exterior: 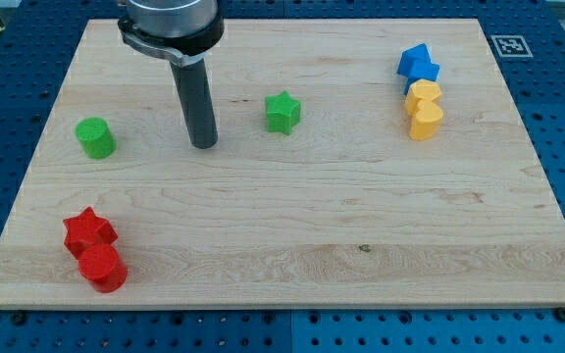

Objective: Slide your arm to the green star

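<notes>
The green star (282, 112) lies on the wooden board (292, 245) a little above the middle, about midway between left and right. My tip (203, 145) rests on the board to the star's left, about one rod width plus a gap away, slightly lower in the view. The tip touches no block. The dark rod rises from the tip to the arm's grey flange at the view's top.
A green cylinder (95, 137) stands to the tip's left. A red star (88, 230) and a red cylinder (103, 268) sit together at the lower left. Blue blocks (417, 65) and yellow blocks (424, 110) cluster at the upper right.
</notes>
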`<state>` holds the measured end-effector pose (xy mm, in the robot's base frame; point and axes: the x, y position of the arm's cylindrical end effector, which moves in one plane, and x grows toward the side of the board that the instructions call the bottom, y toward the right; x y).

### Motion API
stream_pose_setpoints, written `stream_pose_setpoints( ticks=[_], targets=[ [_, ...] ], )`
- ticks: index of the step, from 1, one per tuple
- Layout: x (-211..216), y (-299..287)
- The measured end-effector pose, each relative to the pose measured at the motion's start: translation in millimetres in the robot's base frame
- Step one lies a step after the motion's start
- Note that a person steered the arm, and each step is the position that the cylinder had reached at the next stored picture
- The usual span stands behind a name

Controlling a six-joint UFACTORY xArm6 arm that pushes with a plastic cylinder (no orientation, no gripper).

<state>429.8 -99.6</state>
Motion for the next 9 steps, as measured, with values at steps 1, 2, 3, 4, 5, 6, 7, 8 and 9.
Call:
stream_pose_setpoints(
  ticks=[1, 2, 3, 4, 5, 6, 7, 8, 9],
  targets=[
    [6, 8],
    [27, 45],
    [34, 65],
    [50, 122],
    [53, 162],
    [54, 204],
    [51, 224],
    [7, 220],
    [-12, 205]
  ],
)
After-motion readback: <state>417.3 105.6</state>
